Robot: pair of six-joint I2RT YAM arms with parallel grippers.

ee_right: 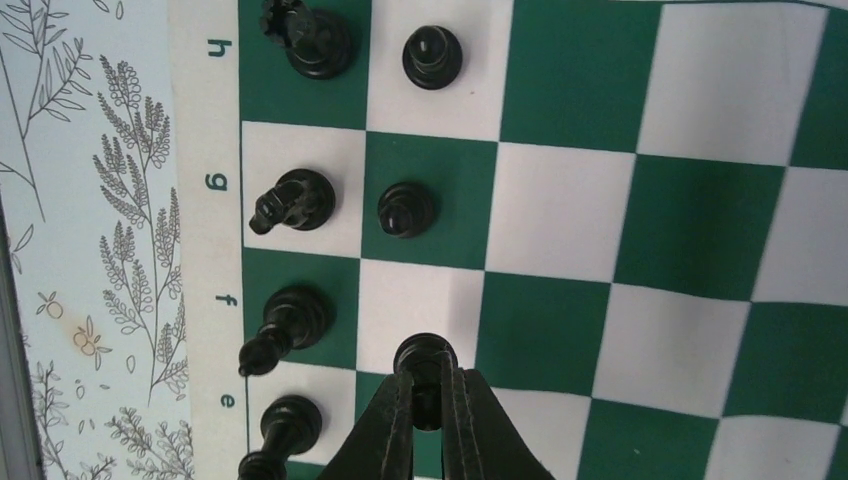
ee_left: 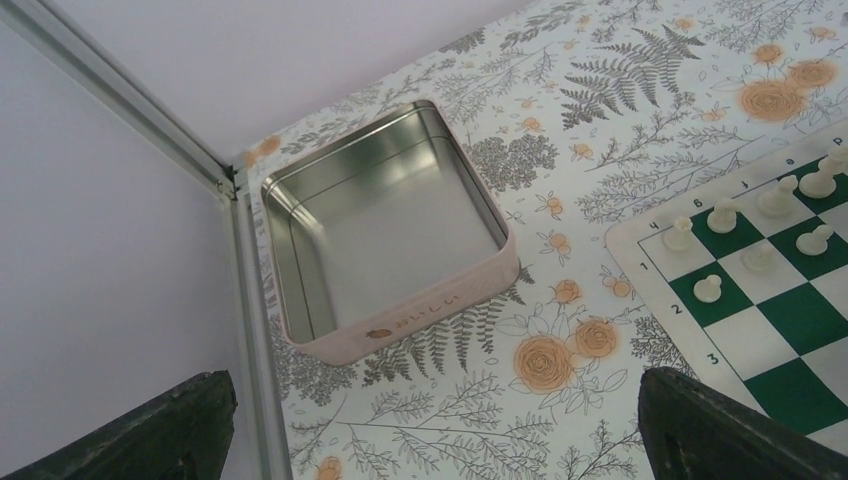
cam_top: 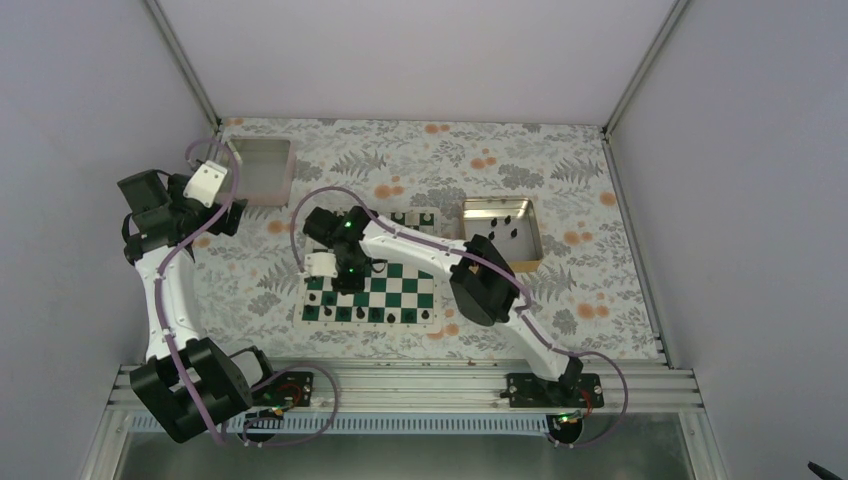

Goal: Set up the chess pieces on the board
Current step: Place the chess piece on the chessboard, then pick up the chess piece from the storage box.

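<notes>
The board (cam_top: 405, 296) lies mid-table, and part of it fills the right wrist view (ee_right: 680, 240). Black chess pieces (cam_top: 375, 314) stand along its near edge. In the right wrist view, back-row pieces stand on h (ee_right: 312, 42), g (ee_right: 296, 200), f (ee_right: 287, 322) and e (ee_right: 287, 425), with pawns (ee_right: 432, 57) (ee_right: 405, 208) beside them. My right gripper (ee_right: 428, 395) is shut on a black pawn (ee_right: 427, 356) over the e/f squares of the pawn row; it also shows in the top view (cam_top: 345, 280). My left gripper (ee_left: 430, 430) is open and empty, off the board's left (cam_top: 222, 212).
A gold-rimmed metal tray (cam_top: 470, 232) at the board's far right holds several black pieces. An empty pale pink tray (ee_left: 420, 310) sits in the far left corner (cam_top: 285, 170). White pieces (ee_left: 720, 215) stand on the board's far rows. The enclosure frame (ee_left: 245, 330) runs close on the left.
</notes>
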